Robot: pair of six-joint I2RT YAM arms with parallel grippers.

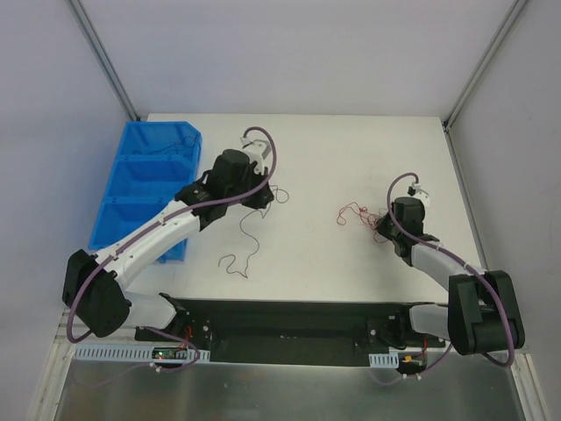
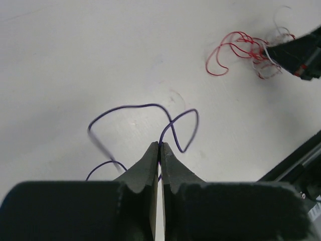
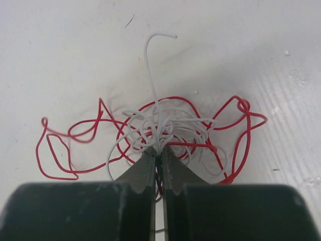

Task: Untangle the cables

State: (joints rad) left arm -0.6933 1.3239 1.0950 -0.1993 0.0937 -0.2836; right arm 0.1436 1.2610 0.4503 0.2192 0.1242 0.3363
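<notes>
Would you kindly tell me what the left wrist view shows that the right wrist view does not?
Left wrist only: the left claw shut on a dark wire. Right wrist only: a close look at the right claw pinching the tangle, red wires knotted with pale wires. Both: the tangle, the right claw and the white table.

no legible text, labels or numbers (anywhere)

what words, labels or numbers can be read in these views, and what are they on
None readable. No print shows on the blue bin, the table, the dark cable or the red and white cables.
The circuit boards at the near edge may carry markings, but they are too small to read.
</notes>
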